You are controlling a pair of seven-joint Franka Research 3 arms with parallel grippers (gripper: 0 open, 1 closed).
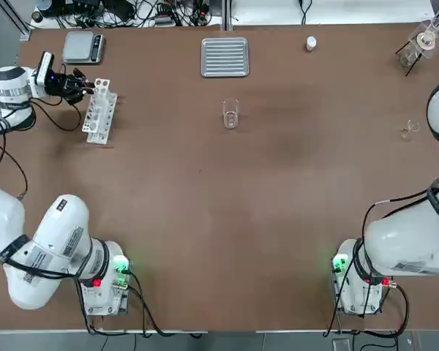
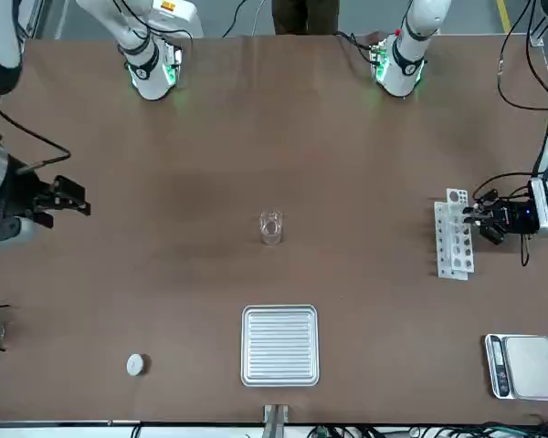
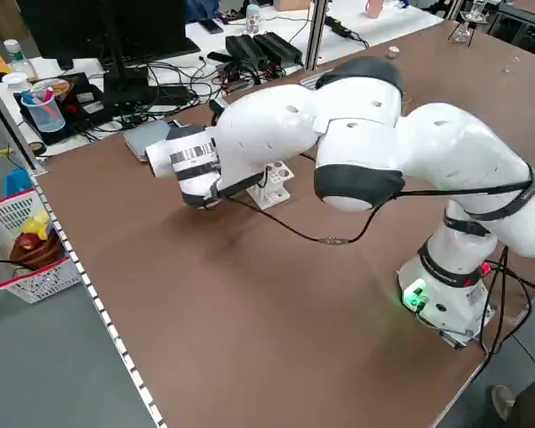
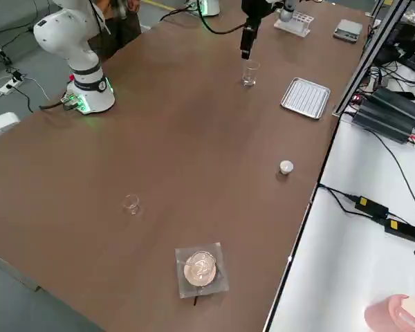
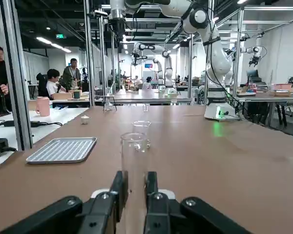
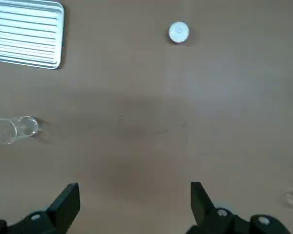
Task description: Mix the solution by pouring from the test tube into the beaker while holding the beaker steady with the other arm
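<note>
The beaker [image 1: 230, 115], a small clear glass cylinder, stands upright mid-table, also seen in the front view [image 2: 270, 228]. At the table's far left, my left gripper [image 1: 86, 88] reaches sideways to the white test tube rack [image 1: 100, 111]. In the left wrist view this gripper [image 5: 135, 187] is shut on a clear test tube [image 5: 135, 148] that stands upright over the rack, with the beaker [image 5: 141, 127] farther off behind it. My right gripper [image 2: 71, 199] hovers open over bare table at the right side, well apart from the beaker [image 6: 14, 129]; nothing lies between its fingers [image 6: 68, 202].
A ribbed metal tray [image 1: 224, 57] lies behind the beaker. A white cap [image 1: 311, 44] sits to its right. A flask on a dark stand [image 1: 422, 42] and a tiny glass vessel [image 1: 410, 130] are at the far right. A scale [image 1: 84, 47] is behind the rack.
</note>
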